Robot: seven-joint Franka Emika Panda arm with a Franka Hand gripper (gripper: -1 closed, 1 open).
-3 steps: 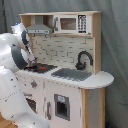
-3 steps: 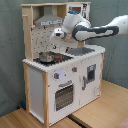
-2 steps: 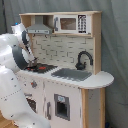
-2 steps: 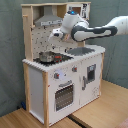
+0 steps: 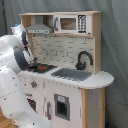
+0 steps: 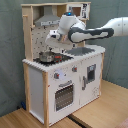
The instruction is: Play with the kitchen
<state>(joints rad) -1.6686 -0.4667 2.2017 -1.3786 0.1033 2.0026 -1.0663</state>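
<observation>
The kitchen [image 5: 75,87] [image 6: 60,80] is a white and light-wood toy with a grey hood [image 5: 40,30], a black faucet [image 5: 84,59], a sink [image 5: 72,74] and an oven door [image 6: 62,95]. A small silver pot [image 6: 46,56] stands on the hob beside a red ring [image 6: 58,58]. In the second exterior view my white arm reaches in from the right, and my gripper [image 6: 53,44] hangs just above the pot, under the hood. In the first exterior view my arm fills the left side, with the gripper [image 5: 33,63] low over the hob. The arm hides the faucet in the second exterior view.
A toy microwave [image 5: 70,23] sits on the top shelf beside the hood. The kitchen stands on a wooden table [image 6: 102,110] against a grey curtain [image 5: 115,45]. The tile-patterned back wall [image 6: 36,42] is close behind the gripper.
The gripper has come slightly down and toward the second exterior view's left, still close to the pot on the hob.
</observation>
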